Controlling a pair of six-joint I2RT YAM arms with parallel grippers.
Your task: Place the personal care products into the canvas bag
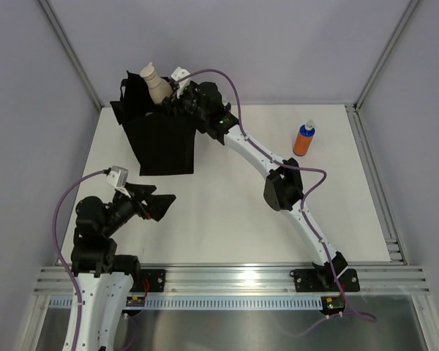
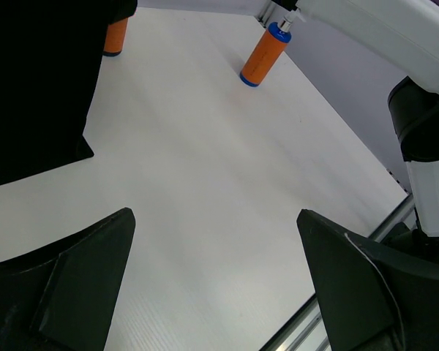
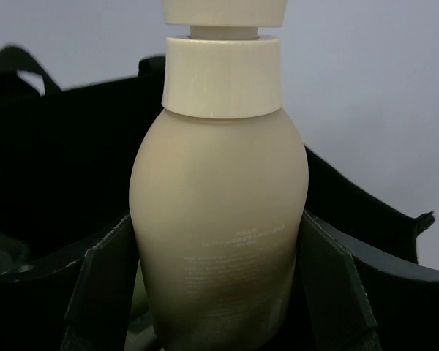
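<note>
Gripping smooth bulbous beige pump point(image 3: 219, 219), right hand point(image 1: 170, 99) overhangs boxy fabric bag point(image 1: 161, 142).

White table point(image 1: 227, 212): canvas bag point(image 1: 161, 146), orange bottle point(image 1: 304, 140)

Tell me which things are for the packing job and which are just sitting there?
For the job:
- black bag
- beige pump bottle, gripped at the bag's top
- orange bottle, standing alone
- second orange bottle, beside the bag

Just there:
- purple cable
- metal rail
- white table
</note>
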